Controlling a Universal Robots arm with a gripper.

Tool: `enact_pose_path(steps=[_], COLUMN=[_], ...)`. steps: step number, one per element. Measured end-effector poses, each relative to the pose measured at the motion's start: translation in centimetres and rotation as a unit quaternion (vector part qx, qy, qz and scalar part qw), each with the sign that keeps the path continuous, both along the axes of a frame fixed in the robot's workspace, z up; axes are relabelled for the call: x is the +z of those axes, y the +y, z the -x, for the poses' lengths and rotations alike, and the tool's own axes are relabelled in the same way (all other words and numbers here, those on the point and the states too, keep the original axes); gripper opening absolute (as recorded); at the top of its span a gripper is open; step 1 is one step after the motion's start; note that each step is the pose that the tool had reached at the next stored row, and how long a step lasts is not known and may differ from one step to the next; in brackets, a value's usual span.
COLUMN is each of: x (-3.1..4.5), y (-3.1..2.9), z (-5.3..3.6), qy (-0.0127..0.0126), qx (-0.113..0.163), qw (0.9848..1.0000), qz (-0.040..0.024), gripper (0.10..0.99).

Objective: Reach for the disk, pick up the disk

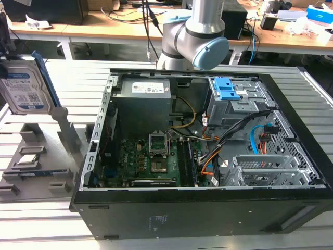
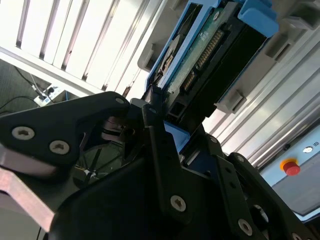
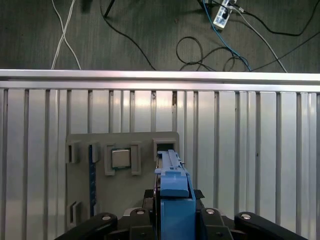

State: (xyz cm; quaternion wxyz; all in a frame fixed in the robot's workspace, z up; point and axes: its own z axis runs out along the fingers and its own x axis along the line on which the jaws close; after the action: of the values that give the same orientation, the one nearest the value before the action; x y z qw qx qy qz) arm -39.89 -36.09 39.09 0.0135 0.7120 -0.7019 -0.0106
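While the end effector (image 3: 173,212) pinches the disk (image 1: 23,86) upright, a slip looks possible.
Hanging over the grey holder (image 1: 65,133) by the counter's (image 1: 78,78) edge, it could twist loose on its blue rail (image 3: 174,185).

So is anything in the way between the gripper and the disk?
No, nothing visible is in the way. In the first wrist view the gripper is right at the disk, sitting on both sides of it with nothing between them.
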Motion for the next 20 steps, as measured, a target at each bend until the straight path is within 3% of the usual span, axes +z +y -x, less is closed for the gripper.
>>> enact_pose_path(steps=[20], x=[2.24], y=[0.0], z=[-0.01], qy=[0.0007], qx=[0.0], qw=[1.0], qz=[0.0], gripper=[0.365])
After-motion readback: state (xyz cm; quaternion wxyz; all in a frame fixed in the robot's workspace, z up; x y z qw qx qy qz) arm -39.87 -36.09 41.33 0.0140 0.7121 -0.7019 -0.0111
